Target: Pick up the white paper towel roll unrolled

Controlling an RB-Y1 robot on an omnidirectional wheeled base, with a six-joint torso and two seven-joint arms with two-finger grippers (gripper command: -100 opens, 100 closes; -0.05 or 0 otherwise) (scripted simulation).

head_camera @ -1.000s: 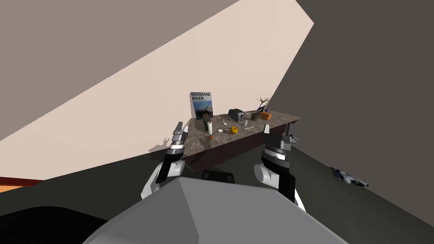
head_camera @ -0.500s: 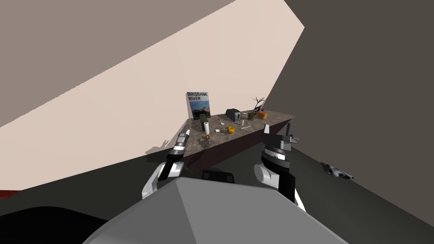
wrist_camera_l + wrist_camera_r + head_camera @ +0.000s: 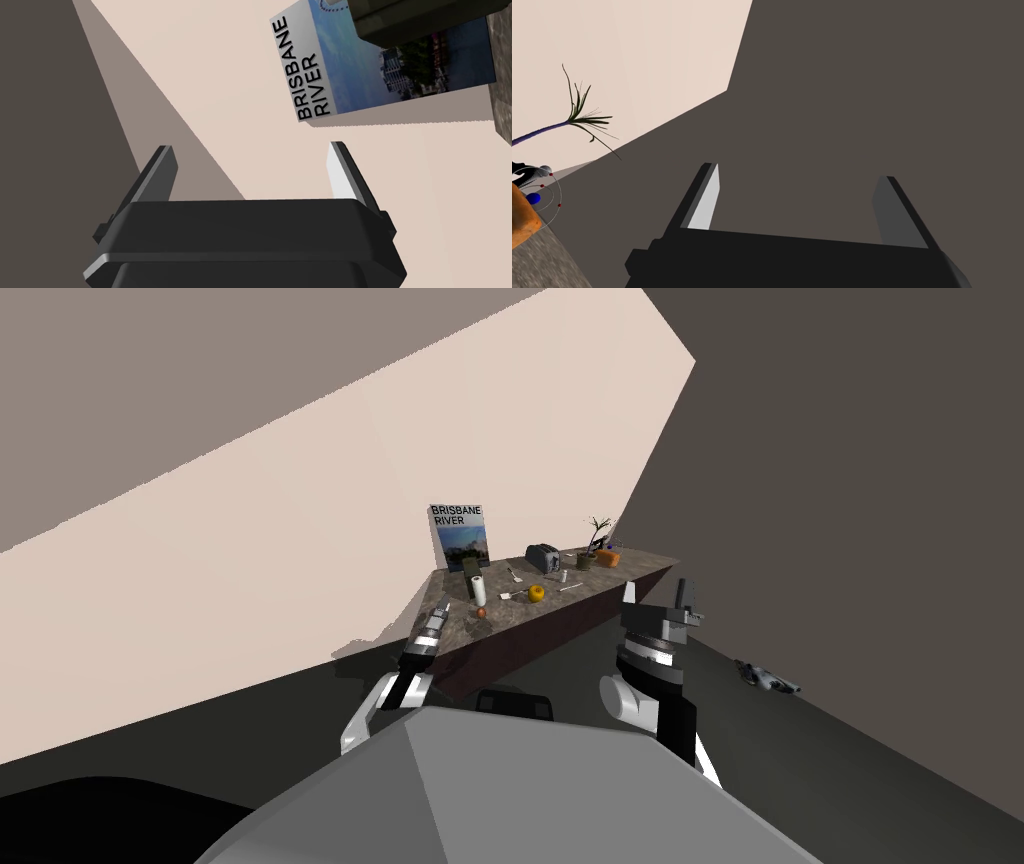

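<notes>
The upright white paper towel roll (image 3: 479, 590) stands on the mottled brown stone counter (image 3: 640, 565), at two o'clock from the left gripper (image 3: 439, 611). Left and right gripper (image 3: 655, 591) fingers are spread, holding nothing.

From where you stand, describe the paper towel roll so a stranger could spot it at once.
Find the long speckled counter, then the BRISBANE RIVER poster at its left end. In front of it stands the paper towel roll: a tall white cylinder, between a dark box and a small orange ball.
</notes>
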